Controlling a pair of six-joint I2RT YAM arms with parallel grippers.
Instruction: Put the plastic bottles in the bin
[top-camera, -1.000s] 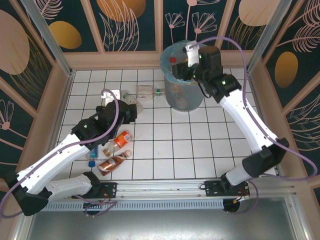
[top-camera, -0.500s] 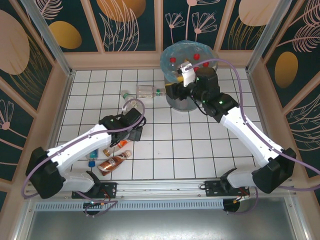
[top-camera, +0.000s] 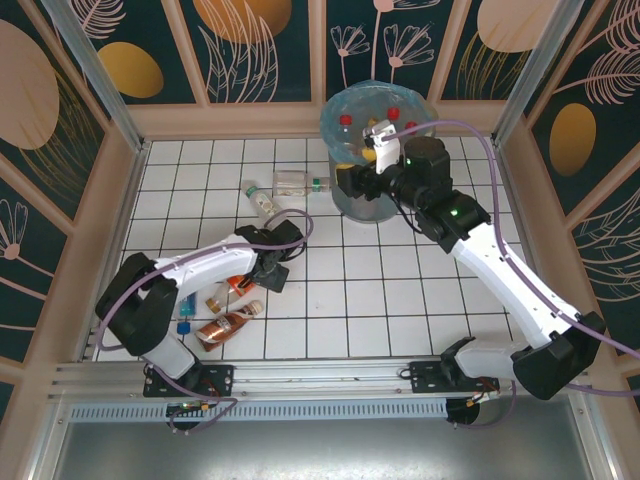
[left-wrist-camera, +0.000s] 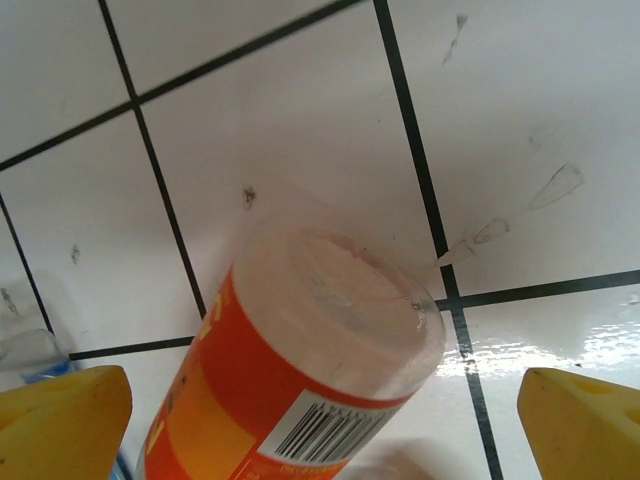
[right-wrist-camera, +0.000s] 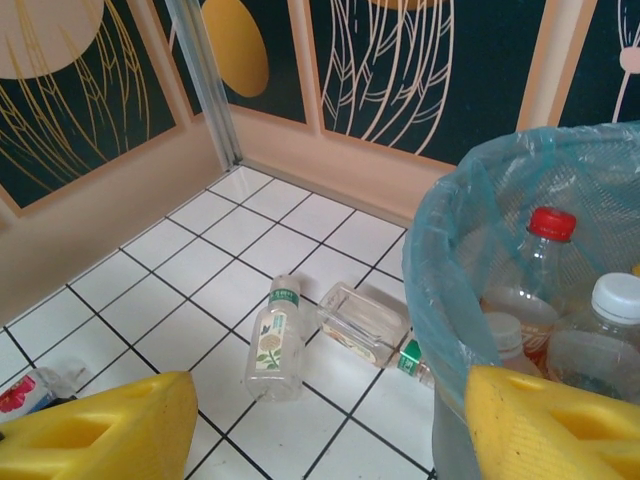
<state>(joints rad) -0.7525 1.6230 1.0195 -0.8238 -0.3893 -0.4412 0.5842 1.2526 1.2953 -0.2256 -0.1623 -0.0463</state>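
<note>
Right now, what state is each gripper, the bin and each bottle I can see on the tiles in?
bin, upright, bagged, several bottles inside.
orange-labelled bottle, on the tiles, not gripped.
left gripper, open, straddling the orange-labelled bottle.
right gripper, open, empty, beside the bin.
white-labelled bottle, lying on its side.
clear square bottle, lying on its side, next to the bin.
brown bottle, lying on its side.
</note>
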